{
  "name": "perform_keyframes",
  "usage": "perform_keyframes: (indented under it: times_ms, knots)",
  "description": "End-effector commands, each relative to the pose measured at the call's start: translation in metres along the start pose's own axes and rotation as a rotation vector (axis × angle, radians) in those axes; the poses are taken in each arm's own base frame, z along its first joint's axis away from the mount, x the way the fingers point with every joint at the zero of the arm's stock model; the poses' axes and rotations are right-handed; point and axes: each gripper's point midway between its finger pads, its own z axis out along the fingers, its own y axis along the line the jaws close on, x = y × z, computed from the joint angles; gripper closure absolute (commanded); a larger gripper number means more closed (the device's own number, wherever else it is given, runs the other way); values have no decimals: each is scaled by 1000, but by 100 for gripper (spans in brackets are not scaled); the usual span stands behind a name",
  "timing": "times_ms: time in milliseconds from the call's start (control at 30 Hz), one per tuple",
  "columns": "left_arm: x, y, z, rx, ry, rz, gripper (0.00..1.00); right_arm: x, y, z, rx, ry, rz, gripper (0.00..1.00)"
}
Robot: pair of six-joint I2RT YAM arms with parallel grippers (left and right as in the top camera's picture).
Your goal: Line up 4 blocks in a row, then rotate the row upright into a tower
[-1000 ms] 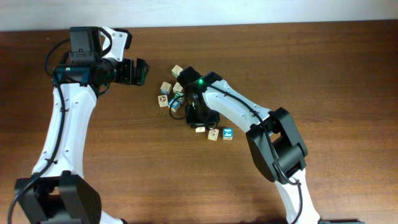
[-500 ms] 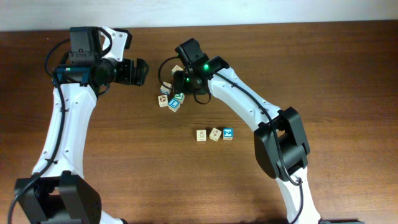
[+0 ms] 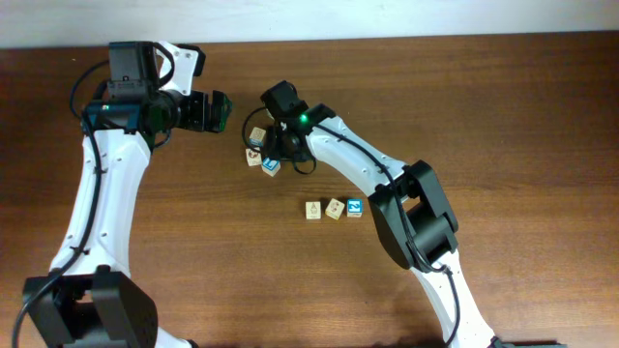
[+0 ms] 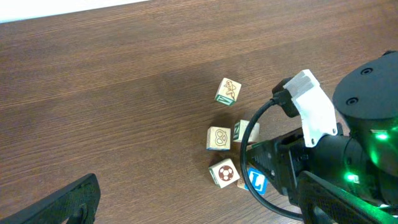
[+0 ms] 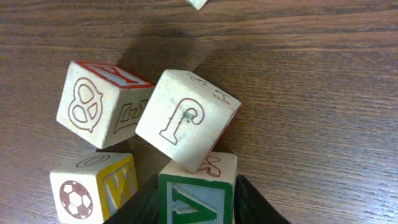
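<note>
- My right gripper [image 5: 194, 210] is closing on a green-letter block [image 5: 195, 198], with one finger [image 5: 140, 206] at each side of it. This is down in the pile [image 3: 257, 135], toward 12 o'clock on the counter [image 3: 522, 116].
- On my right wrist cam, a block with a brown letter [image 5: 186, 118] sits tilted at 12 o'clock of the one I'm closing on. Its low corner overlaps my block's top, but I honestly can't tell if it's resting on it.
- At about 10 o'clock of my block there's a pretzel block [image 5: 93, 106]. At 9 o'clock, just beside my finger, there's a soccer-ball block [image 5: 81, 193] with a yellow side.
- From above, the row of three blocks [image 3: 334, 208] lies at roughly 5 o'clock from the pile and well apart from it. It's two beige-topped ones side by side, then the blue-and-white block [image 3: 355, 207] at the 3 o'clock end.
- My left gripper [image 3: 221, 111] is released, with the jaws spread wide and nothing in them. It hangs at about 10 o'clock of the pile, near it but not touching.
- The left wrist cam shows a lone block [image 4: 228, 91] sitting apart at 12 o'clock of the others.
</note>
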Motion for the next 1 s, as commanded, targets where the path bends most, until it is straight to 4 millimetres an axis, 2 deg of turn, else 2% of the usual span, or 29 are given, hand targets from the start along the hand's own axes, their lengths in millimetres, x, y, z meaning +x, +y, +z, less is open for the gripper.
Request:
perform_keyframes:
  times_ms: [0,100,167,200,267,367,433,500,533,633,800,967]
  knots:
    - [-6,-1,-1,5,-14,4,1,-12,-5,-18,12,-31,-32,75]
    - [-6,-1,-1,5,-14,3,1,-14,8,-52,-37,-34,-83,76]
    - [-6,-1,-1,5,-14,4,1,-9,14,-91,-52,-19,-84,76]
    - [-6,-1,-1,5,-14,3,1,-2,12,-104,-40,2,-83,75]
    - [-6,-1,-1,5,-14,3,1,23,0,-113,15,92,-78,75]
    - [-6,-1,-1,5,-14,3,1,74,-8,-94,104,244,-111,75]
    - [-6,-1,-1,5,-14,3,1,93,-7,-80,117,276,-134,75]
    - [-6,-1,-1,5,-14,3,1,121,-9,-58,132,305,-134,75]
    - [-6,-1,-1,5,-14,4,1,127,-12,-52,139,310,-130,74]
    - [-6,-1,-1,5,-14,3,1,133,-28,-40,190,300,-106,70]
    - [-6,-1,-1,5,-14,3,1,132,-37,-41,231,290,-106,69]
    - [-6,-1,-1,5,-14,3,1,133,-55,-47,275,327,-54,69]
